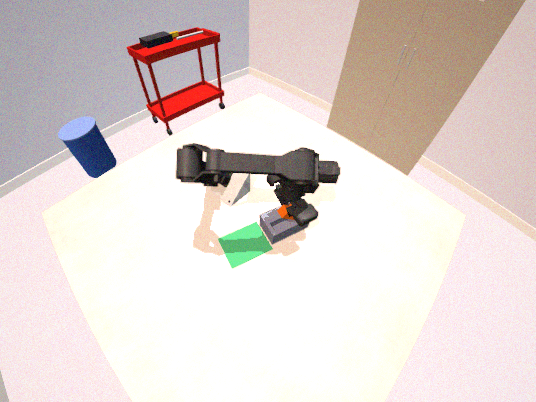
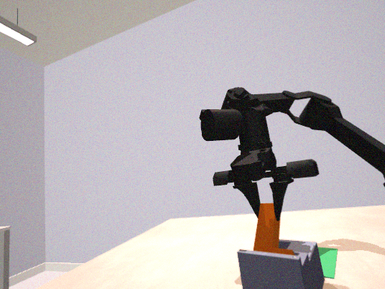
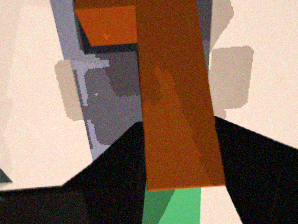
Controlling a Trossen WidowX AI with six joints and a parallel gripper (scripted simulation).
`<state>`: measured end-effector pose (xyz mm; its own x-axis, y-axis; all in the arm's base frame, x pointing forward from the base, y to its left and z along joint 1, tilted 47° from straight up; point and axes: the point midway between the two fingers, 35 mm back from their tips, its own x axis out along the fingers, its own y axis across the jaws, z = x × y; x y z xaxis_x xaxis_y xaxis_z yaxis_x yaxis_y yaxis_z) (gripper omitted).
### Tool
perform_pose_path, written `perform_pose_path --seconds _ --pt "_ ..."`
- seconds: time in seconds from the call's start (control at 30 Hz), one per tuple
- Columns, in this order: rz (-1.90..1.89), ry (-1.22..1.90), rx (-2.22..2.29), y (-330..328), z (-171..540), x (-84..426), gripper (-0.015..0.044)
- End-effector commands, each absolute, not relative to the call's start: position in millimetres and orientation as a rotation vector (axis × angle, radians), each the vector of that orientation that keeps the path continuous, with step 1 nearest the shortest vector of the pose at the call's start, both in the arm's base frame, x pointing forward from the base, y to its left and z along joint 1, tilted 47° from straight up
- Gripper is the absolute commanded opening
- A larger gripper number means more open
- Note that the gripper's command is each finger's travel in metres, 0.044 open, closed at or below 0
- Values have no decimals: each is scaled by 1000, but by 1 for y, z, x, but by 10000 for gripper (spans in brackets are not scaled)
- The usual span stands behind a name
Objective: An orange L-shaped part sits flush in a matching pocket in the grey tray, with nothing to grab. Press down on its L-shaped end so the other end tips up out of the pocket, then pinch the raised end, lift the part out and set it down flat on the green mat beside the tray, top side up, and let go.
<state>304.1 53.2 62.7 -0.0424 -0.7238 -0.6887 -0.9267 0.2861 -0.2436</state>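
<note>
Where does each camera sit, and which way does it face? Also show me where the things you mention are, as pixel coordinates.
Top: high above the table, angled down at tray (image 1: 284,234), green mat (image 1: 245,245) and room; most of the arm shows.
Exterior: low beyond the tray (image 2: 271,271), near level toward a wall; arm and end effector (image 2: 268,216) show.
Wrist: on the arm, down past the fingers at the orange part (image 3: 175,110) (image 2: 267,228).
Top and exterior share arm, tray, mat.

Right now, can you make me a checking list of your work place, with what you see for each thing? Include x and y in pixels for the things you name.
Surface: pale table (image 1: 200,320) (image 2: 144,251), shadows on it.
Job's things: orange part (image 1: 285,212) (image 2: 267,226) (image 3: 172,100) raised at one end, its L-shaped end low at the grey tray (image 1: 285,233) (image 2: 271,271) (image 3: 117,122); green mat (image 1: 242,232) (image 2: 328,262) (image 3: 187,207) beside the tray.
Clutter: nothing seen on the table.
Gripper (image 1: 295,212) (image 2: 268,216) (image 3: 175,127): shut on the raised end.
Cables: nothing seen.
Surroundings: red cart (image 1: 175,50), blue bin (image 1: 92,150), brown cupboard (image 1: 400,85).
</note>
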Motion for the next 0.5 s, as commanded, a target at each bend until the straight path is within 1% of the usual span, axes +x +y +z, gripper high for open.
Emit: perform_pose_path --seconds 0.0,0.47 --pt "349 1809 -1482 60 67 305 0" --pt "350 1809 -1482 77 83 306 0"
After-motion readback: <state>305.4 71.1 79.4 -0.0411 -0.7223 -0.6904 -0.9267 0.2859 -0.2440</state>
